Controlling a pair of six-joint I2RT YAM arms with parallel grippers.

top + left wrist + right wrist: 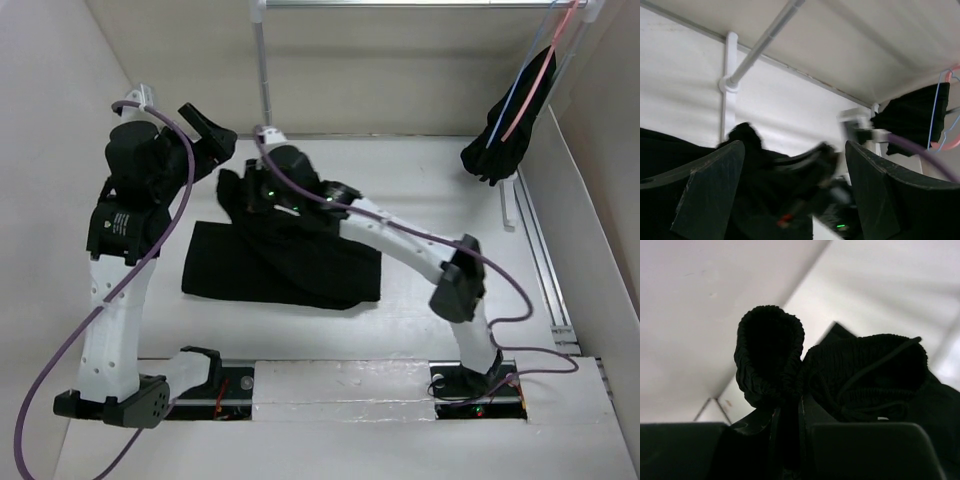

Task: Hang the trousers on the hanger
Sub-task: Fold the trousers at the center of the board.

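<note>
From above, the large black soft-fabric trousers (pixel 300 270) are seen spread on the white table (pixel 420 180), centre stage, with their far end bunched under the right gripper (pixel 285 195). The left gripper (pixel 205 130) is held raised just beside that bunch. The thin light-blue wire hanger (pixel 518 88) is hung well apart in the far right corner, beside a thin pink hanger (pixel 540 72) carrying a small black garment (pixel 500 145).

At the left wrist, both fingers are spread wide with nothing between them, and the dark cloth is seen just ahead.

At the right wrist, the jaws are nearly closed on the ribbed, corded waistband, and a pinch of fabric is gathered above them.

A second hold on the waistband seems called for. The open jaws are best brought down beside the pinch but spaced along the band, and a full fold taken, so the cloth is lifted level and not dragged.
</note>
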